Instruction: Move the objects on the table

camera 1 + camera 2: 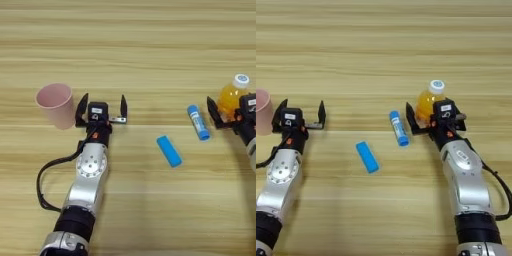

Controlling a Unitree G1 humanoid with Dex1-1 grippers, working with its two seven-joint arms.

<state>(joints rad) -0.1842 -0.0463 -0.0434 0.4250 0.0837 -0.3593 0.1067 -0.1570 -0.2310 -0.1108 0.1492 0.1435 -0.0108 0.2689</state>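
The left pincer (101, 107) sits just right of the pink plastic cup (55, 104), its two black fingers spread wide with nothing between them; the nearer finger stands just beside the cup's wall, though contact cannot be confirmed. The cup stands upright, mouth up.

The right pincer (432, 120) is at the small orange-juice bottle (430, 100), which stands upright with its white cap on top. One black finger shows at the bottle's left side and the pincer body covers the lower front, so whether the fingers are pressing the bottle cannot be told.

Between the two arms, the blue tube (398, 128) lies just left of the right pincer, and the blue flat bar (367, 157) lies nearer the robot, apart from both pincers.

The surface (150, 45) is light tan wood with horizontal grain, filling both views.
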